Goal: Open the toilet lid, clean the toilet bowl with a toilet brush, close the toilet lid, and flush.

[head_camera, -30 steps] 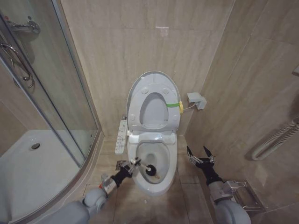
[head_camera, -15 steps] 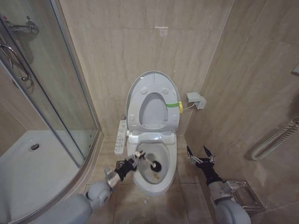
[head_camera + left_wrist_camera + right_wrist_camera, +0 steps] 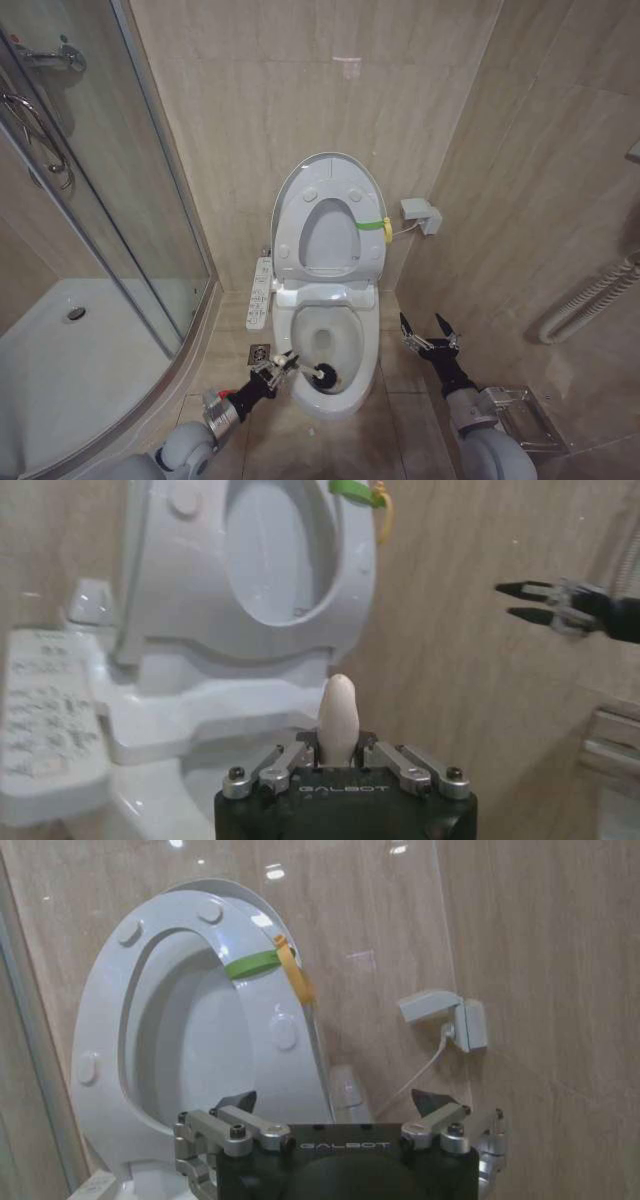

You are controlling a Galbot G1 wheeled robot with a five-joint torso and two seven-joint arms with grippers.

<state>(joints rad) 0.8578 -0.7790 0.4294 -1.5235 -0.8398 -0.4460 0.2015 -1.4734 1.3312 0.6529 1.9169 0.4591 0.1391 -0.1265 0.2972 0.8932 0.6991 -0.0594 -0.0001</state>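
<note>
The toilet brush (image 3: 312, 372) has its dark round head inside the white ceramic toilet bowl (image 3: 345, 395), thin pale handle clamped in the left end effector (image 3: 279, 364) at the bowl's near-left rim. The right end effector (image 3: 430, 329) hangs right of the bowl, fingers spread, empty. The glossy oval toilet lid (image 3: 288, 195) stands upright against the far wall.

Our left gripper (image 3: 284, 365) has drawn back toward us, after reaching farther over the toilet bowl (image 3: 345, 398) half a second ago. The toilet brush (image 3: 318, 374) came with it, its dark head now near the bowl's front rim.
</note>
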